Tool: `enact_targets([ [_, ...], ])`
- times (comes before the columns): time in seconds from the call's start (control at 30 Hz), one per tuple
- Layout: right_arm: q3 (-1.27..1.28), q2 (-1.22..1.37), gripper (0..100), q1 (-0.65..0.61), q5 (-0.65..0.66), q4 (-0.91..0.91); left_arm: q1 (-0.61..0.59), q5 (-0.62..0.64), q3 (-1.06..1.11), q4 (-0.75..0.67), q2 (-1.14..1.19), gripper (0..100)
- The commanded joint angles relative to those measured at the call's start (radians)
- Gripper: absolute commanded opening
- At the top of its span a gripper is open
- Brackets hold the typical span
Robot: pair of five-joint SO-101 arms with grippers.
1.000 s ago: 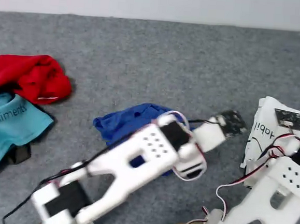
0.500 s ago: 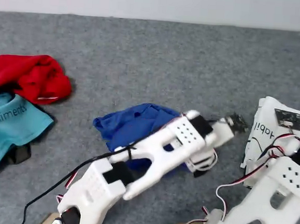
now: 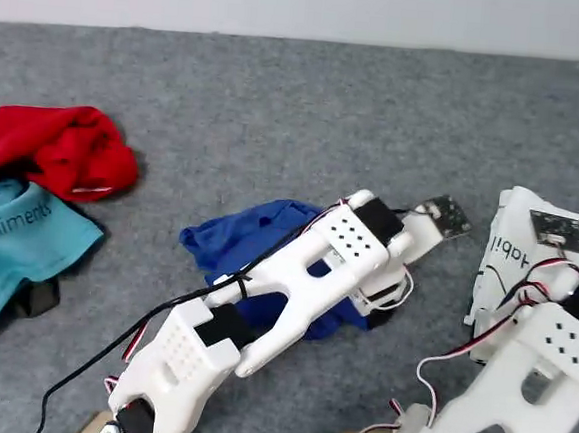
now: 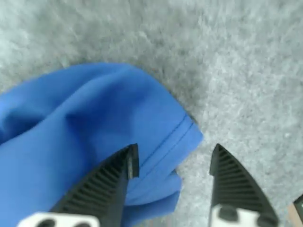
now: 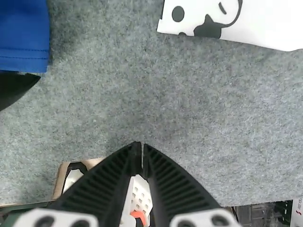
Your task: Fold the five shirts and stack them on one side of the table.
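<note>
A crumpled blue shirt [image 3: 258, 239] lies mid-table, and its hemmed corner [image 4: 161, 137] sits in the gap of my left gripper [image 4: 173, 161]. That gripper is open, one finger [image 4: 111, 182] over the cloth and the other over bare carpet. The left arm [image 3: 305, 273] stretches across the blue shirt. A white printed shirt [image 3: 532, 261] lies at the right edge, also seen as a white shirt [image 5: 236, 19]. Red shirt [image 3: 64, 149] and teal shirt [image 3: 11, 245] lie bunched at the far left. My right gripper [image 5: 142, 145] is shut on nothing above carpet.
A dark piece of cloth [image 3: 37, 299] pokes out under the teal shirt. The right arm [image 3: 528, 376] stands at the front right beside the white shirt. Grey carpet [image 3: 307, 118] covers the table, with open room along the back.
The left arm has lowered toward the blue shirt, with only a small sideways shift. The right arm has not moved.
</note>
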Motion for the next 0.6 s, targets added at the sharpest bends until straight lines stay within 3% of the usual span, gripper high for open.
enact_targets([
  [0.0, -0.003, -0.016, 0.9, 0.01, -0.003, 0.036, -0.006, 0.002, 0.01, 0.009, -0.009, 25],
  [0.57, -0.003, -0.015, 0.9, 0.01, -0.003, 0.035, 0.021, 0.005, -0.176, 0.0, 0.141, 25],
])
